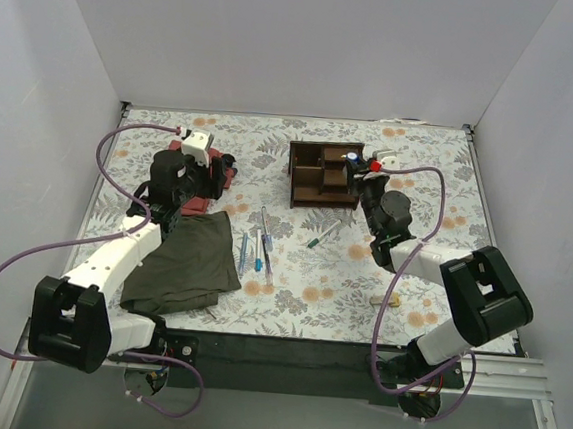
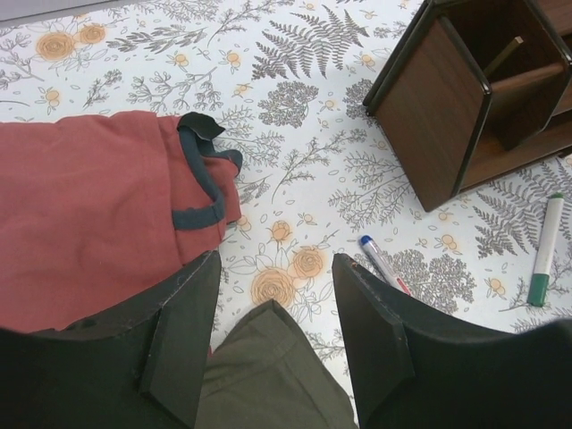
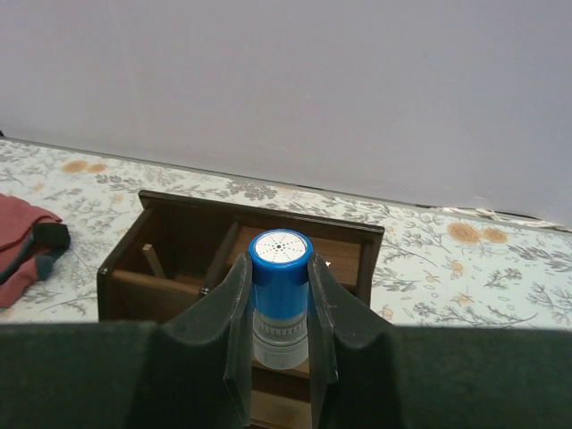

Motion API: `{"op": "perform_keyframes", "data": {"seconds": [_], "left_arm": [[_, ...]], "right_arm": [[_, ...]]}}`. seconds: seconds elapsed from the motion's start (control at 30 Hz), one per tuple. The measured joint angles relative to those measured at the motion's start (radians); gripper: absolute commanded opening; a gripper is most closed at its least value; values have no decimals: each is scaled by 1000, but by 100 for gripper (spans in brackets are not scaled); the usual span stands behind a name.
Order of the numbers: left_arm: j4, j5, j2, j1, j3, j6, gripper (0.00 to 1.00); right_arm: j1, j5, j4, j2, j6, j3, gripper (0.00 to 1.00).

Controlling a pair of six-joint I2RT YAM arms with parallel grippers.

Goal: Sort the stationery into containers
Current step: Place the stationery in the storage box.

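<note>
The blue-capped cylinder (image 3: pixel 281 255), judged light, rigid and slippery, is gripped across its sides by the right tool (image 3: pixel 279 299). The left tool (image 2: pixel 275 268) is seen released and empty.

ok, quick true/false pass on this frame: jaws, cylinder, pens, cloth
1. The right gripper has its jaws shut on the blue-capped cylinder. True.
2. The left gripper holds a pen. False: its jaws are open and empty.
3. The cylinder is held at the organiser. True.
4. The green-tipped pen is in the organiser. False: it lies on the table, outside the organiser.
5. The olive cloth is on the right side of the table. False: it is on the left side.
</note>
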State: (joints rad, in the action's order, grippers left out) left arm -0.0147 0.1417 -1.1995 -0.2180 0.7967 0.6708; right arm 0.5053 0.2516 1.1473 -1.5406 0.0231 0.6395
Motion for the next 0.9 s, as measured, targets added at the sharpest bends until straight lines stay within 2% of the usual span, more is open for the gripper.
{"op": "perform_keyframes", "data": {"seconds": [0.3,0.53,0.9], "left_arm": [[-118,-2,-68,-2,-3,-10,52],[-156,-8,-70,-6,-14,-20,53],[-182,-8,-80,-6,-51,-19,53]], "right_arm": [[-1,-50,113,-61,-24,-43,1],[-1,-97,113,-146,-16,-47,1],[-2,-121,113,-191,32,-43,1]]}}
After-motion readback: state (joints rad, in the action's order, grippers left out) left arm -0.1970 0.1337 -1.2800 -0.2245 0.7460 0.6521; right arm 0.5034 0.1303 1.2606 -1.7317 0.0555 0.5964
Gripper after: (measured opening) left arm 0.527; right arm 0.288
